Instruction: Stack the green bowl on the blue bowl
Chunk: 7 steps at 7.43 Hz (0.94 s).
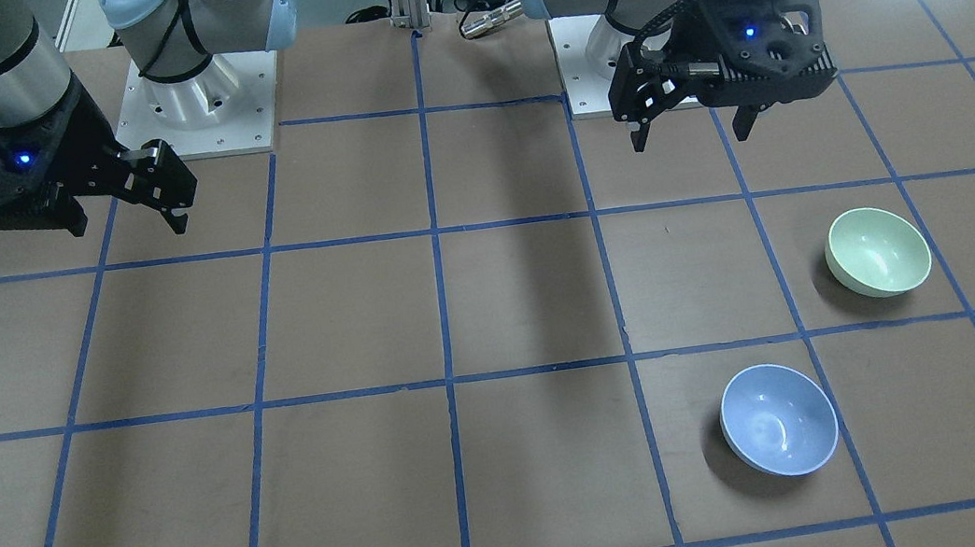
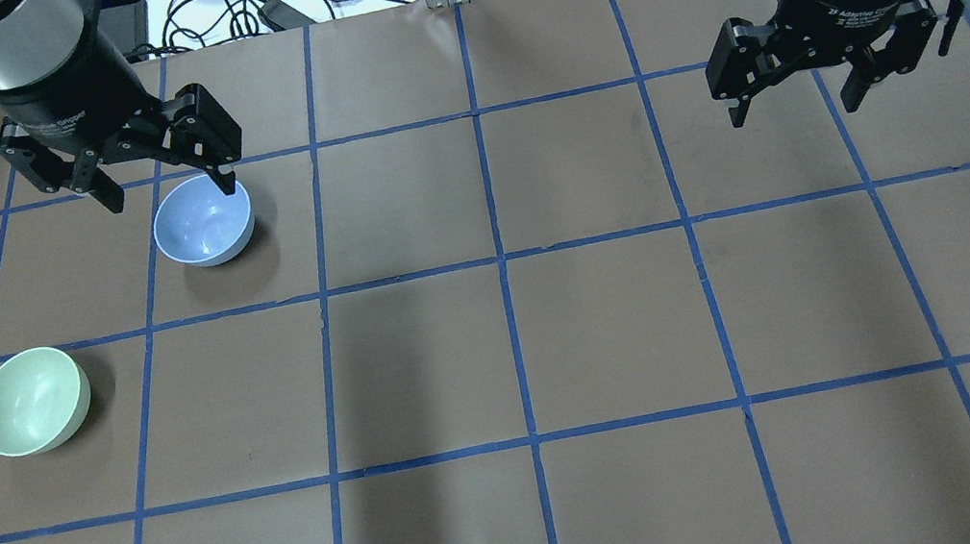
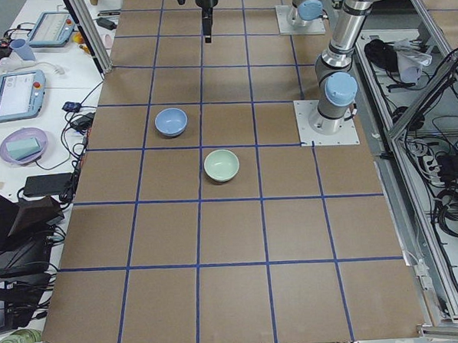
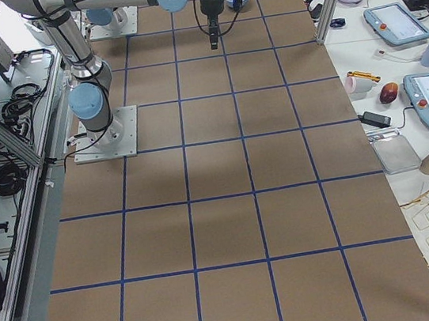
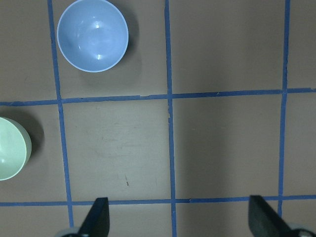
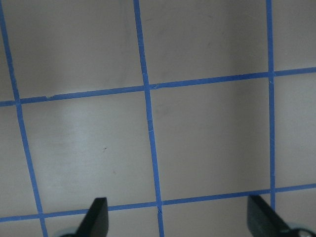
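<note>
Brown gridded worktop, both bowls empty: glossy mint green bowl sits near the blue bowl, not touching. Jaws wide on left gripper and right gripper, holding nothing.

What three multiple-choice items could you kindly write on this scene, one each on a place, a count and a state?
1. Where on the table do the green bowl and the blue bowl sit?
A. both on the robot's left half
B. both on its right half
C. one on each half
2. How many bowls stand on it?
A. one
B. two
C. three
3. The left gripper is:
A. shut on a bowl
B. open and empty
C. out of view
1 A: both lie left in the overhead view. 2 B: only these two show. 3 B: its fingers stand apart, holding nothing.
</note>
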### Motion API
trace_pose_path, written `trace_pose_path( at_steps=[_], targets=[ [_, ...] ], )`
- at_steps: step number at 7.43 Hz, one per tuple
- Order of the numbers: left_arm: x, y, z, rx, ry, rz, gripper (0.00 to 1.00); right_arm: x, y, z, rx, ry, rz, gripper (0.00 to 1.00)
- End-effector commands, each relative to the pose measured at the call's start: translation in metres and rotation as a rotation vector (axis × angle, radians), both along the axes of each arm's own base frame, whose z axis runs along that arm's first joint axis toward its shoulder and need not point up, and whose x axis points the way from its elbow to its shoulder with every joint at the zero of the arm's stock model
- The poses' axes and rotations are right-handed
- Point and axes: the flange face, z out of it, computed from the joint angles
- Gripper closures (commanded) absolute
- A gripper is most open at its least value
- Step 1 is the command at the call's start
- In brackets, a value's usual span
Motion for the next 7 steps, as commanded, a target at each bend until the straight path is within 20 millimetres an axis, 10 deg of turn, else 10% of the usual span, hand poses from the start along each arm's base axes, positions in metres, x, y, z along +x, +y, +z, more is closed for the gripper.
trace_pose_path(
  at_steps=[1,5,7],
  targets=[
    [0.001,0.0,-0.001,0.002,0.0,0.001,0.0,0.0,0.0,0.0,0.0,0.0,0.0,0.0],
    [0.009,-0.003,-0.003,0.009,0.0,-0.008,0.0,0.0,0.0,0.0,0.0,0.0,0.0,0.0],
    [0.098,-0.018,-0.013,0.036,0.003,-0.065,0.0,0.0,0.0,0.0,0.0,0.0,0.0,0.0]
  ],
)
